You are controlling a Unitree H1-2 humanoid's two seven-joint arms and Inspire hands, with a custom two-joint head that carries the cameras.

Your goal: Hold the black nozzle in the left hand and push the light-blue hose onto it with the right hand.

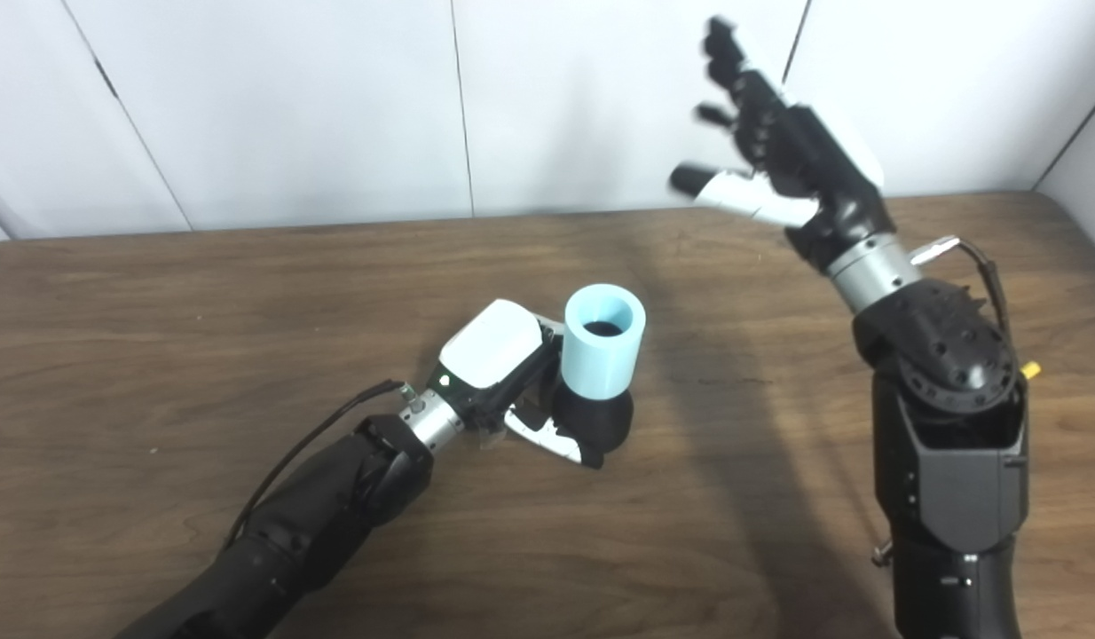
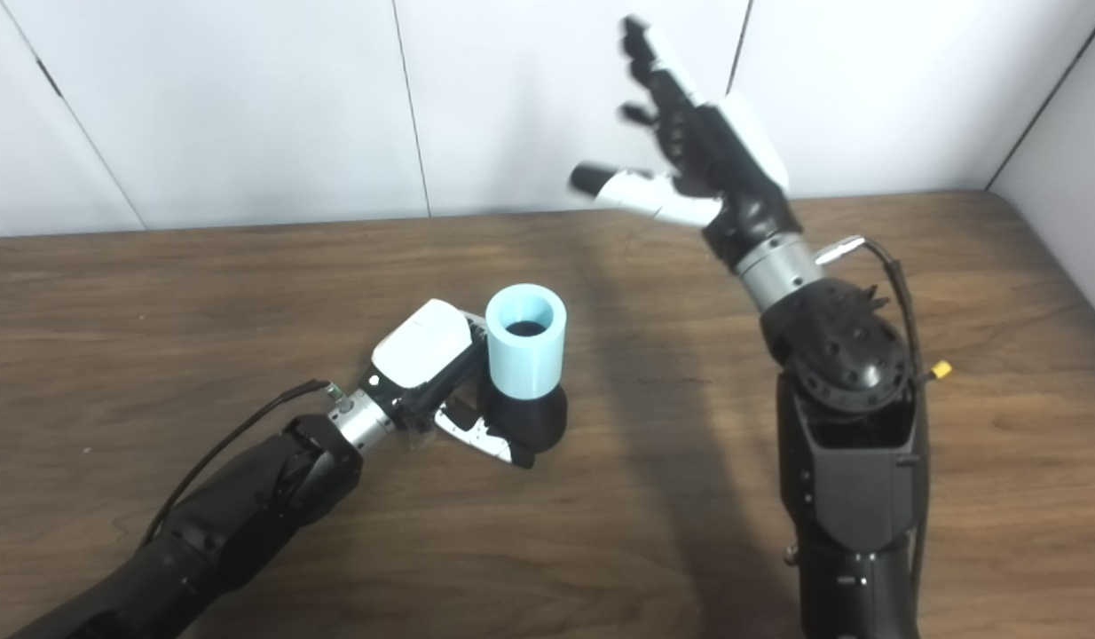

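A wooden table (image 1: 201,302) stands before white wall panels (image 1: 290,106). Near its middle, the left hand (image 1: 512,382) wraps its fingers around a black nozzle (image 1: 596,417), which rests upright on the tabletop. A light-blue hose (image 1: 603,351), a short, wide tube, sits on top of the nozzle with its open end facing up. The right hand (image 1: 778,151) is raised well above the table, off to the right, fingers spread apart and holding nothing, clear of the hose.
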